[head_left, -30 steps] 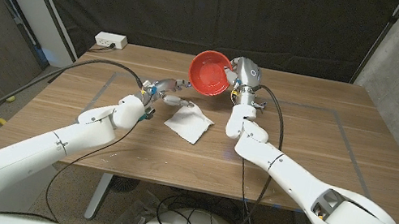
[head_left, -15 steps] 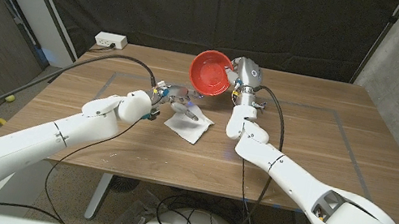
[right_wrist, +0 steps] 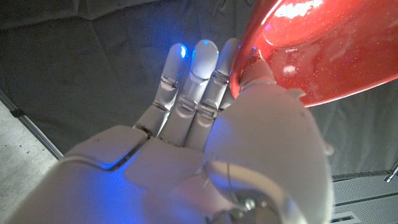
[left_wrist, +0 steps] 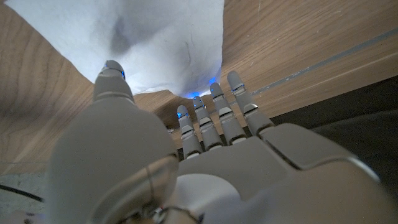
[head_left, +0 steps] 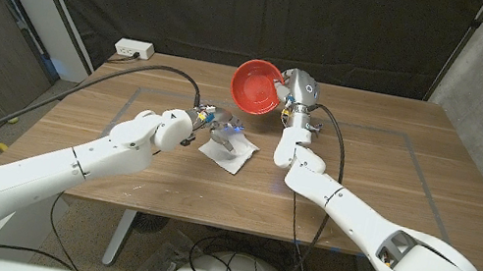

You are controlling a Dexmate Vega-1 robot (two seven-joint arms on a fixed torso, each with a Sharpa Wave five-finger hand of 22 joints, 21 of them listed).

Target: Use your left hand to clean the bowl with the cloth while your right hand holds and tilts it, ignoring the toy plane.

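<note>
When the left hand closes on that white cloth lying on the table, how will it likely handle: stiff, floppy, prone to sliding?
The cloth lies rumpled with soft folds, so it will probably drape and bunch. It looks thin, likely light. On the smooth wooden table it may slide before the left hand pinches it.

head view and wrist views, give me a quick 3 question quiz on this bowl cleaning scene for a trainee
1. True or false: the red bowl sits flat on the table.
2. What lies under the left robot hand? A) a sponge B) a white cloth C) a brush
3. Fill in: the right robot hand grips the bowl by its ____.

Key
1. False. The bowl is held up and tilted, its opening facing the camera.
2. B. The white cloth lies on the table, with the left robot hand's fingers reaching down onto it; a grip is not clear.
3. Rim, as the right wrist view shows.
</note>
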